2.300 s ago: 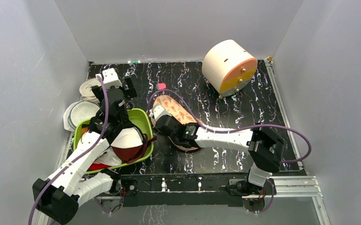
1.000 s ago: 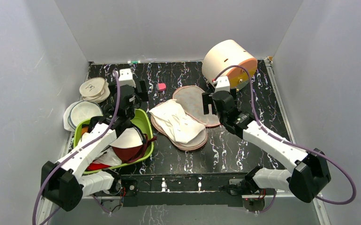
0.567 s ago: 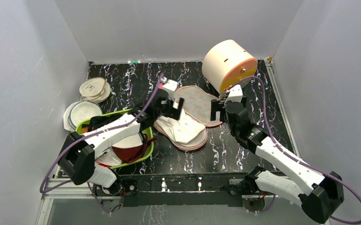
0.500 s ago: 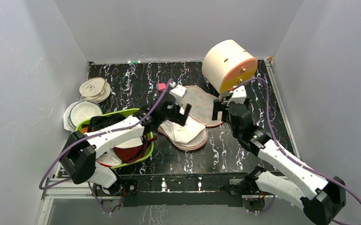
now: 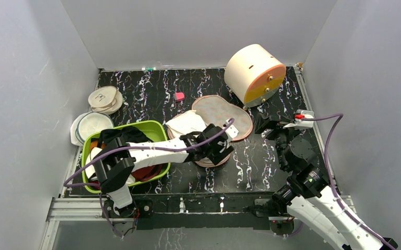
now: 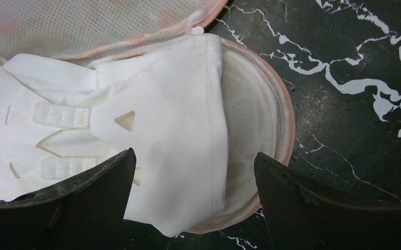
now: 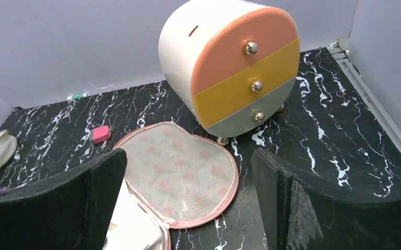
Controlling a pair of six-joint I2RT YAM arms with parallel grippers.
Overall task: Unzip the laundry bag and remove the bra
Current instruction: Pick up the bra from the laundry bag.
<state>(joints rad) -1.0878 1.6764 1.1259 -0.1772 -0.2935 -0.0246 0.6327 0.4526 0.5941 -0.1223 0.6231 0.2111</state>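
Gaping unzipped, the laundry bag (image 5: 222, 110) holds the bra (image 6: 151, 130), not yet lifted, the left hand (image 6: 193, 166) hovering above it, spread and empty.

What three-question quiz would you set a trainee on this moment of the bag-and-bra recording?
1. True or false: the laundry bag is zipped shut.
2. Where is the bra? A) hanging from an end effector; B) lying in the bottom half of the opened bag; C) flat on the bare tabletop.
3. Which end effector hovers over the bra, and how do its jaws stand?

Key
1. False: its lid lies flipped open.
2. B.
3. The left end effector, with its jaws wide open and nothing gripped.
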